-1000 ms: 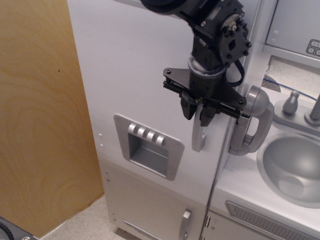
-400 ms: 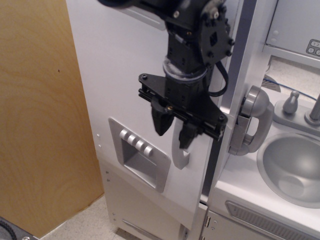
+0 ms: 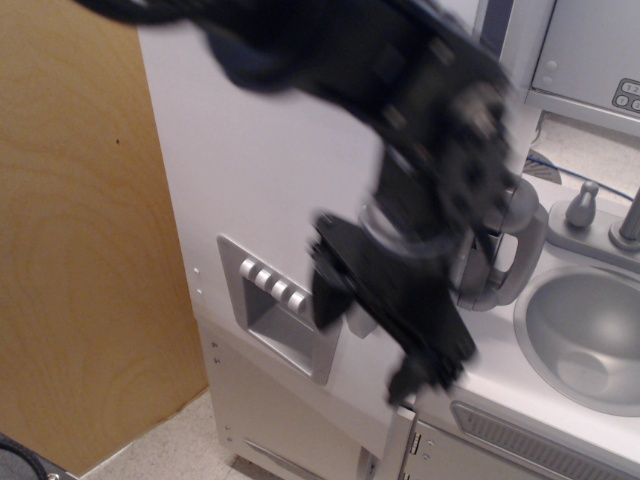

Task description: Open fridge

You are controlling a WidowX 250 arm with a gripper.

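Note:
The fridge (image 3: 260,150) is a tall white cabinet, and its large door stands swung partly outward. The grey dispenser panel (image 3: 275,315) with its buttons sits low on the door. My gripper (image 3: 365,340) is blurred by motion in front of the door's right edge. Its fingers look spread wide apart, one finger (image 3: 325,298) to the left of the door handle's lower tip (image 3: 360,320) and the other lower right. I hold nothing. Most of the handle is hidden behind my arm.
A wooden panel (image 3: 80,230) stands left of the fridge. The smaller lower door (image 3: 290,420) is shut. To the right is the grey sink (image 3: 585,335) with a tap (image 3: 630,215), and a grey curved handle (image 3: 515,250) on the neighbouring unit.
The door swung outward to the left over the earlier frames. Now my gripper has dropped lower and to the right, and its fingers have spread apart off the handle.

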